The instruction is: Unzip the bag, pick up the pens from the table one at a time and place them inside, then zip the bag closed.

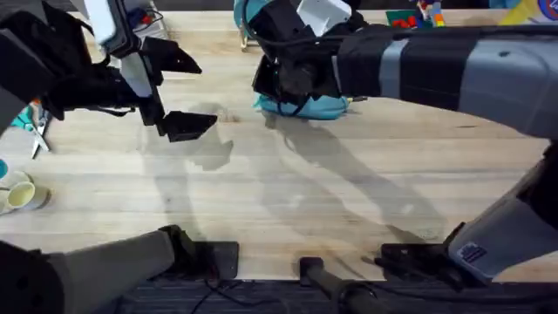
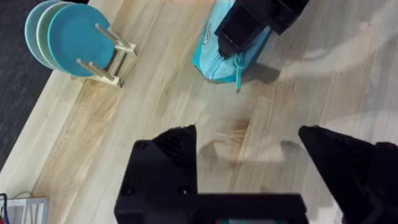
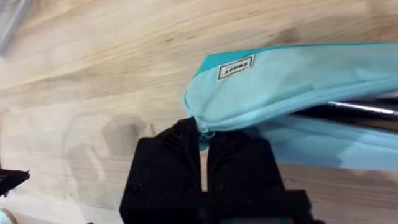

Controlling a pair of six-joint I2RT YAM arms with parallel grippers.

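The light blue bag [image 1: 321,107] lies at the far middle of the table [image 1: 288,183]. In the right wrist view the bag [image 3: 292,81] gapes along its zipper, and a dark slim pen [image 3: 357,112] lies inside the opening. My right gripper [image 3: 203,140] is shut on the zipper pull at the bag's end; from overhead the right gripper [image 1: 277,92] covers the bag's left part. My left gripper [image 1: 186,92] hovers open to the left of the bag with nothing in it. Bare wood shows between the left gripper's [image 2: 249,134] fingers, with the bag [image 2: 214,62] farther off.
Teal plates on a wooden stand [image 2: 68,37] sit near the table's far edge, beside the bag. Scissors [image 1: 37,131] and pale cups [image 1: 19,195] lie at the left edge. Colourful items [image 1: 410,17] stand at the back right. Open wood stretches across the middle.
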